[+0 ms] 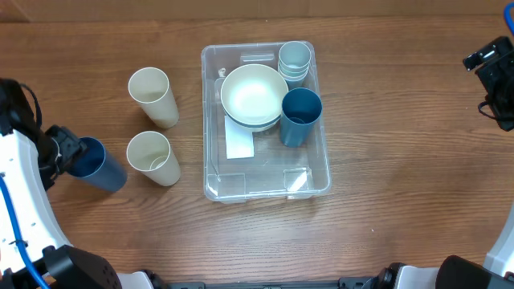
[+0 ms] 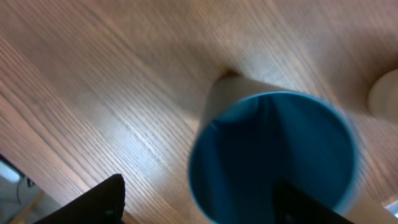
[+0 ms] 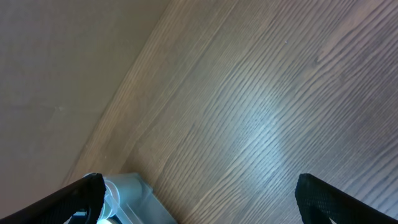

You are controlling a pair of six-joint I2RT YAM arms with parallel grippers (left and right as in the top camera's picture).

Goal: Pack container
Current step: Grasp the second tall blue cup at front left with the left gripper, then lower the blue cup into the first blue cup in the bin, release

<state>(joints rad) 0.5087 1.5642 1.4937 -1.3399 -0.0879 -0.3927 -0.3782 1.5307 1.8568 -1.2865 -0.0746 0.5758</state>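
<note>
Open table (image 1: 401, 217) right of and in front of container (image 1: 265, 172); two cream cups (image 1: 152, 96) near its left wall. Container at table centre, well apart from both sets of jaws. Left jaws at far left edge, spread wide about blue cup (image 1: 98, 166); grip not discernible. Right jaws near far right corner, spread wide, holding nothing.

Bright even light, table (image 3: 261, 124) glare, blurred cup (image 2: 273, 155)
</note>
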